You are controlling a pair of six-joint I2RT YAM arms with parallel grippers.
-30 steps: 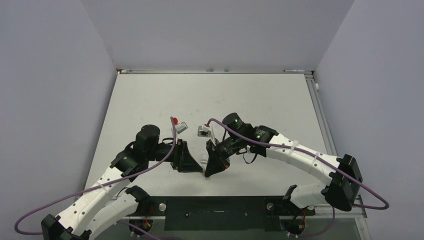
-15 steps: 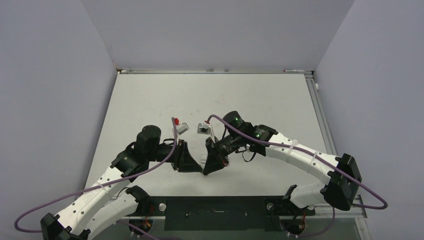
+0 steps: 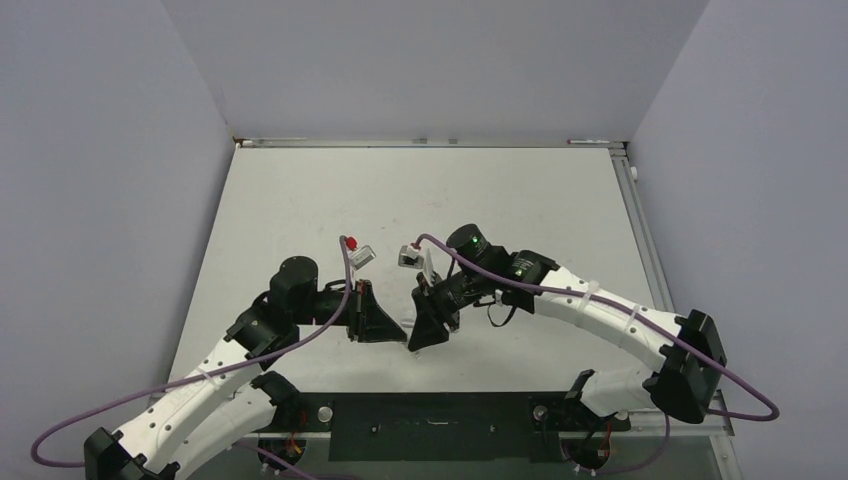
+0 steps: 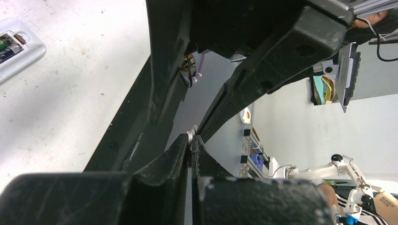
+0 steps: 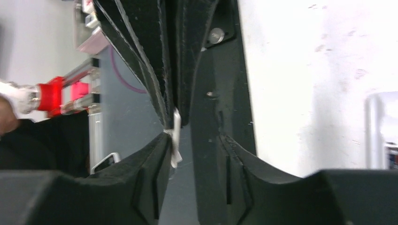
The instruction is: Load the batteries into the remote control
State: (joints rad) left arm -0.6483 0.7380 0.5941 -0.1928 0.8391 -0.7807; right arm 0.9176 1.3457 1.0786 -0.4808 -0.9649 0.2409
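Left gripper (image 4: 191, 140) is clamped shut on a thin white cover (image 5: 176, 140), edge-on; right gripper (image 5: 193, 136) stands slightly parted, the cover touching one finger only. The remote control (image 4: 14, 49) lies on the table (image 4: 70, 93) nearby, slot up, something green inside. Whether both batteries are seated cannot be told; fitting the cover appears to remain.

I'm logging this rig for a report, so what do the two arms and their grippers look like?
Both the left arm and right arm have white links, black joints and a purple cable. The left gripper and right gripper are black and wedge-shaped. Green lights glow on the right arm.
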